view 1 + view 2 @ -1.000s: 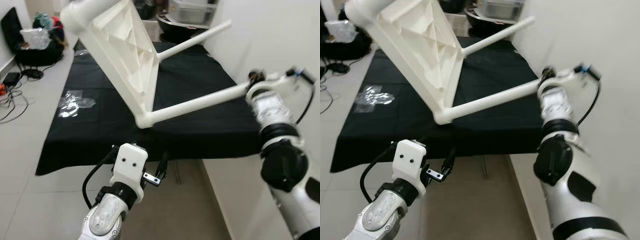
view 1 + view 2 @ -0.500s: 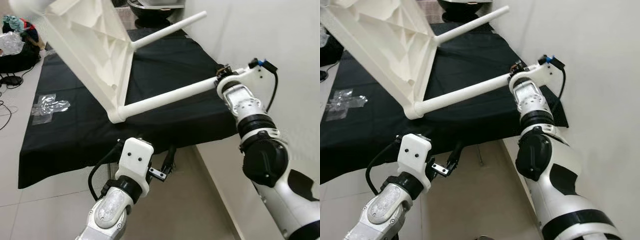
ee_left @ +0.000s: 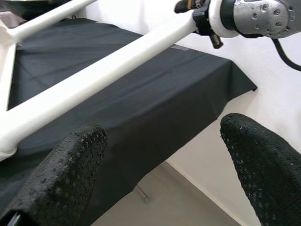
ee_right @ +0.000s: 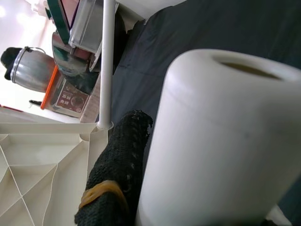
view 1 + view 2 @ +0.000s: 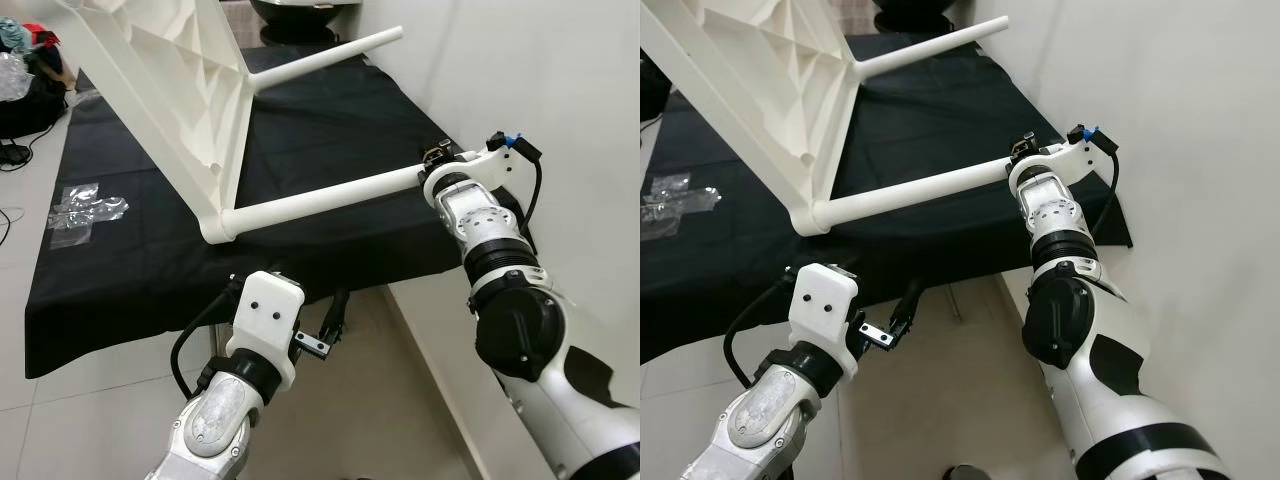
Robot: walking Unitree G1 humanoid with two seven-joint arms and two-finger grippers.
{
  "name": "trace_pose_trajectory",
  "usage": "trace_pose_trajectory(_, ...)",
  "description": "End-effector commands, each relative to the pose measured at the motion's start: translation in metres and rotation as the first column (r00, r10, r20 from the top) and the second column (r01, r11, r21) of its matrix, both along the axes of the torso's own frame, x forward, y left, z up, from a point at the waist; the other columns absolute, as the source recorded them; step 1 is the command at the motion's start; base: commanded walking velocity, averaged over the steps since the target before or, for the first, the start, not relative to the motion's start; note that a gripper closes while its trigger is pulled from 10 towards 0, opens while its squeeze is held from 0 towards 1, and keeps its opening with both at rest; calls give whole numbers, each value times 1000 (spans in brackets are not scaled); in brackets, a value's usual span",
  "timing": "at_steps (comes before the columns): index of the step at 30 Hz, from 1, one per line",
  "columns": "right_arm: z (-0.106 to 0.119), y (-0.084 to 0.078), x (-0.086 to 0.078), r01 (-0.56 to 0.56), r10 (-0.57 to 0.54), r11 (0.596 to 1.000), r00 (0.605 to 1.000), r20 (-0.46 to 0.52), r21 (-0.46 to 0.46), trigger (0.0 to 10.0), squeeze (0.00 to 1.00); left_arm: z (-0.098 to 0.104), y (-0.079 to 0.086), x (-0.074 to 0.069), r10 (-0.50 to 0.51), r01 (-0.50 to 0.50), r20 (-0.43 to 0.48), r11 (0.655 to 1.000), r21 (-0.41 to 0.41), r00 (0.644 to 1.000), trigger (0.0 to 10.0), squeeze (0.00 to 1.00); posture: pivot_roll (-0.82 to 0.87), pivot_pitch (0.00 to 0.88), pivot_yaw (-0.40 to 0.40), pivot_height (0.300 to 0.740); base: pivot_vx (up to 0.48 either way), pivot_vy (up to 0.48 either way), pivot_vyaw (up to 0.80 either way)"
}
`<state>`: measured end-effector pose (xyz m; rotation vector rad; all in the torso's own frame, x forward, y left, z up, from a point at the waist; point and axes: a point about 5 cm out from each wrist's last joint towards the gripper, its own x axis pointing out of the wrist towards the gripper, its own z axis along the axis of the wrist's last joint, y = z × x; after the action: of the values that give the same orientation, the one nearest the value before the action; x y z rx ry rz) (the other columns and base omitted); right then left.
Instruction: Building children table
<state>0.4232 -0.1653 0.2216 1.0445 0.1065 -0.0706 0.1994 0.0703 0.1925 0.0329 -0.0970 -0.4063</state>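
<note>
Tabletop [image 5: 170, 90] of white moulded plastic is shown tilted up above the black-draped bench [image 5: 330, 140], its ribbed underside turned toward the camera, with two tubular legs already socketed into its corners. The nearer leg [image 5: 320, 195] is held at its free end by the right gripper [image 5: 436, 160], whose fingers [image 4: 117, 155] are closed against the tube. The left gripper [image 5: 335, 315] is seen below the bench edge, spread wide and holding nothing. The assembly is judged light and stiff, though its smooth, round tubes are likely to slip or rotate in a pinch. A grasp at the leg tip gives long leverage on the socket; a firmer hold is judged available near the corner socket [image 5: 215, 230] or on the tabletop rim.
</note>
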Motion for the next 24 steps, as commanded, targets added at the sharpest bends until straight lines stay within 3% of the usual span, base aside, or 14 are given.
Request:
trace_pose_trajectory(1,-50,35,-11,-172,148,980,964,-219,-96,10000,0,0,-2,-2,-10,10,-8,1000,1,1000,10000,0,94,197,-104,740,0,0,0)
trace_pose_trajectory(5,-39,52,-9,-202,187,977,965,-182,-65,10000,0,1,-1,-4,-9,9,-13,1000,3,1000,10000,0,106,202,-108,740,0,0,0)
trace_pose_trajectory(11,-34,61,-8,-207,198,978,965,-169,-35,10000,0,2,-1,-6,-9,9,-14,1000,5,1000,10000,0,109,207,-110,740,0,0,0)
trace_pose_trajectory(12,-35,63,-8,-206,198,978,965,-170,-30,10000,122,2,-1,-6,-6,6,-14,1000,7,1000,10000,0,114,210,-111,740,0,0,0)
trace_pose_trajectory(13,-35,64,-8,-205,198,978,966,-167,-25,10000,659,2,0,-6,-4,4,-15,1000,9,1000,10000,0,120,212,-113,740,0,0,0)
trace_pose_trajectory(14,-35,64,-8,-205,198,978,966,-167,-25,10000,659,2,0,-6,-4,4,-15,1000,9,1000,10000,0,120,212,-113,740,0,0,0)
trace_pose_trajectory(15,-34,66,-8,-213,207,977,966,-157,-19,10000,1000,2,1,-7,-1,1,-16,1000,11,1000,10000,0,117,218,-109,740,0,0,0)
trace_pose_trajectory(19,-21,76,-6,-262,262,965,963,-63,17,10000,1000,2,2,-6,-1,1,-19,1000,14,1000,10000,0,113,222,-101,740,0,0,0)
trace_pose_trajectory(23,-17,77,-6,-276,276,961,960,-41,21,10000,1000,3,1,-6,-2,2,-18,1000,14,1000,10000,0,112,220,-100,740,0,0,0)
trace_pose_trajectory(24,-17,78,-6,-283,284,959,958,-44,22,10000,0,3,1,-5,-3,3,-18,1000,13,1000,10000,0,106,217,-95,740,0,0,0)
